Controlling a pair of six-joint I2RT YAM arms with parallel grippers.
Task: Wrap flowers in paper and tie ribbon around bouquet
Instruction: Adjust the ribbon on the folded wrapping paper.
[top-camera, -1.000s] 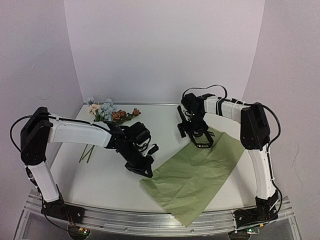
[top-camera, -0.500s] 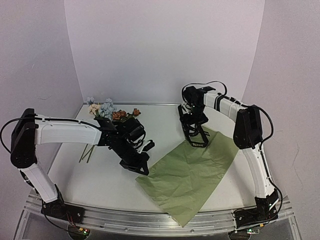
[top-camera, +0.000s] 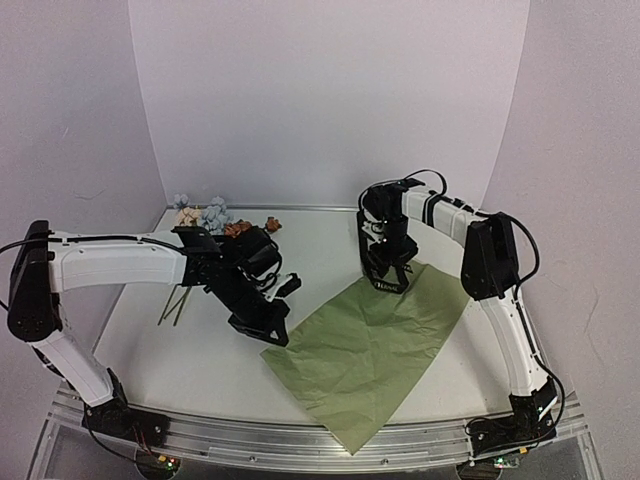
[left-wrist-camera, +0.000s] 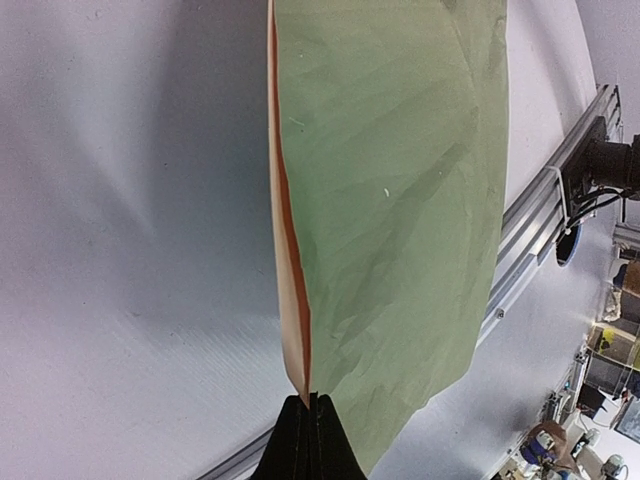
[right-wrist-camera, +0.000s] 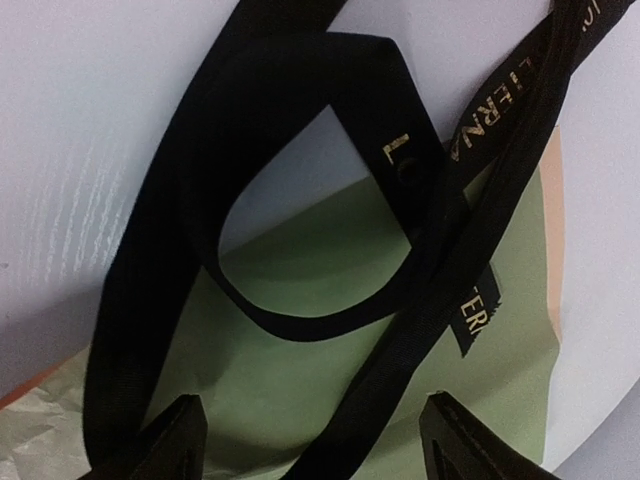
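Paper lies flat on the table, its left corner pinched in the clenched left gripper. Right gripper hangs over the ribbon at the sheet's far corner, jaws apart, loops between them. Flowers lie far left.

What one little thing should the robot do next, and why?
Probably close the right gripper on the ribbon and lift it off the paper. The ribbon lies looped on the paper's far corner, between that gripper's open fingers, while the left gripper, shut, pinches the paper's left corner.
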